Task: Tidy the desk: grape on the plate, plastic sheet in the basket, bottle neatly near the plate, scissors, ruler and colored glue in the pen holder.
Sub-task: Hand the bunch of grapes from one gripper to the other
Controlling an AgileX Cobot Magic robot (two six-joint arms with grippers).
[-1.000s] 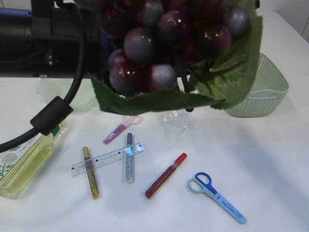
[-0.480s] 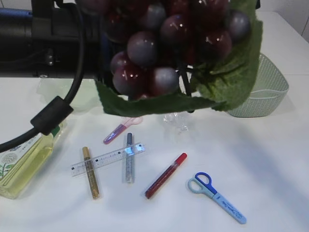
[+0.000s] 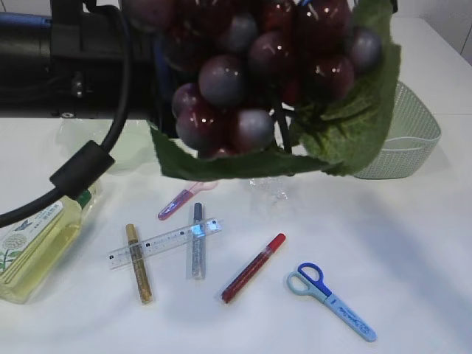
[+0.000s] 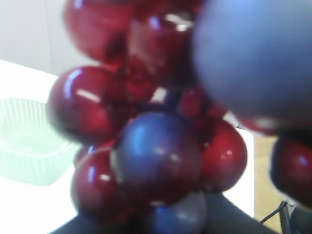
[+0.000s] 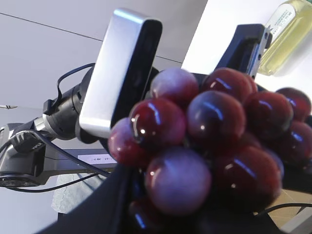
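Grape bunch (image 3: pixel 265 81) shifted slightly right in upper frame, above desk (image 3: pixel 413 243), hands hidden, held, by which gripper cannot tell.

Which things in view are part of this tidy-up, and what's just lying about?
Job items: grape bunch, bottle, ruler, two pairs of scissors, glue pens gold, silver, red, plastic sheet, basket.
Lying about: nothing visible; plate and pen holder not clearly in view.

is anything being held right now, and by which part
The grape bunch hangs in the air close to the cameras, so it is held. The jaws are hidden behind the fruit and leaf, so the place of the hold cannot be told.
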